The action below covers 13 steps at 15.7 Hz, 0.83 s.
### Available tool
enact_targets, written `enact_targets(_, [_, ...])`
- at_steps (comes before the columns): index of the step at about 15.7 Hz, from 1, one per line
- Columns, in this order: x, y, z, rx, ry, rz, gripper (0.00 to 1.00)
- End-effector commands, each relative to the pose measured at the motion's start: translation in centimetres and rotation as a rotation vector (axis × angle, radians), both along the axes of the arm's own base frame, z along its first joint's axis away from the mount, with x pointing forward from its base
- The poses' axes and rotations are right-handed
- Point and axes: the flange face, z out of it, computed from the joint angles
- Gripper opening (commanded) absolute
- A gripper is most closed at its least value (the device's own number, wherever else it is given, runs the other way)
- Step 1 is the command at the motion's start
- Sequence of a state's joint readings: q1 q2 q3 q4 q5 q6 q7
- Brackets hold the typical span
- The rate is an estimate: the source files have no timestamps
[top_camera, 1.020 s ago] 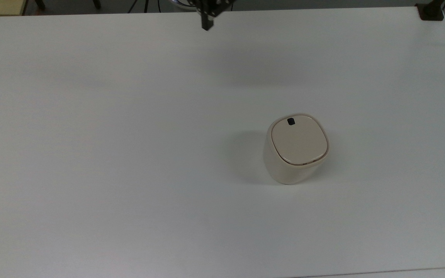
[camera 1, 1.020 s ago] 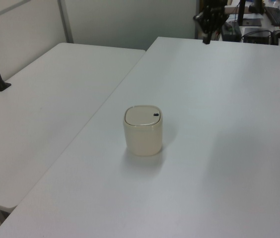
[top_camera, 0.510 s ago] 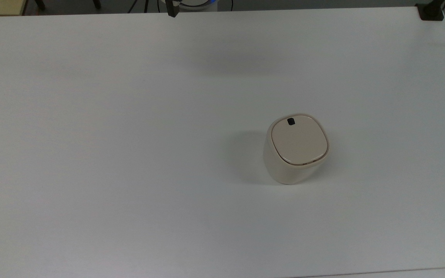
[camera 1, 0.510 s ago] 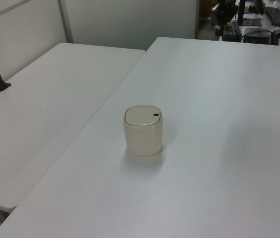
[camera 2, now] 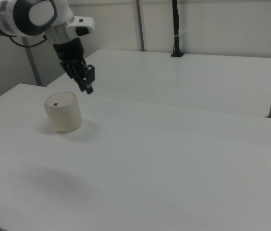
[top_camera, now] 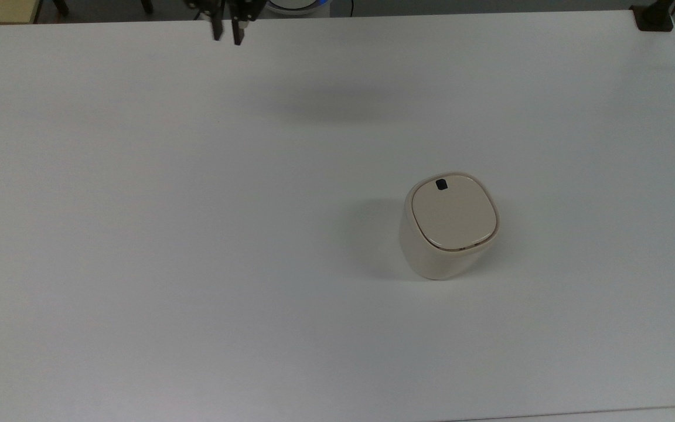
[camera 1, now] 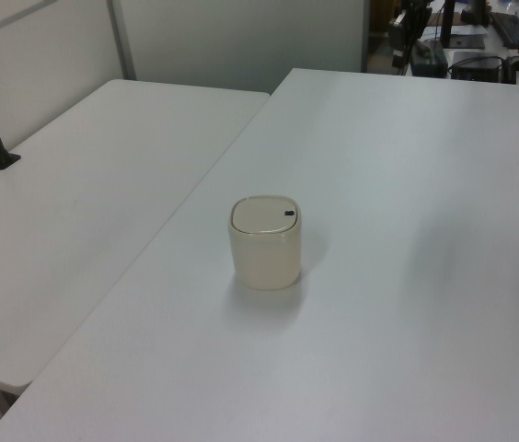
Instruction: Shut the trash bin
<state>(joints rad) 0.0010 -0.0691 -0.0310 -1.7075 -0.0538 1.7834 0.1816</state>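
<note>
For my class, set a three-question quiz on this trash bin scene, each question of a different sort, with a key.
1. True or false: the lid of the trash bin stands raised.
2. Multiple choice: in the top view, the gripper is at (a) the far edge of the table, towards the top view's left of the bin, (b) directly over the bin, (c) touching the bin's side.
3. Fill in: near one edge of the lid sits a small ____ mark.

Key:
1. False; the lid lies flat on the bin.
2. (a)
3. black
</note>
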Motion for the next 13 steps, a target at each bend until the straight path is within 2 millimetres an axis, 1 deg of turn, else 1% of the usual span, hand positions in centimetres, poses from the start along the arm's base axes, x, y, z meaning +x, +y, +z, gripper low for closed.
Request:
enact_targets(1, [0.0,-2.7,1.9,-0.050,-0.014,0.048,1.00])
enact_targets(2, [-0.2,-2.8,1.5,-0.051,0.036,0.081,1.00])
enact_targets(3, [-0.4,-2.8,1.9,-0.047,0.058,0.089,1.00])
enact_targets(5, [-0.8,-2.6,1.6,-0.032,0.101,0.091,1.00])
enact_targets(7, [-0.8,-2.3,1.6,-0.015,0.105,0.084,1.00])
enact_targets(10, [-0.8,-1.1,1.3,0.085,0.099,0.055,1.00])
enact_targets(13, [-0.4,-0.4,0.5,0.096,0.091,0.076,1.00])
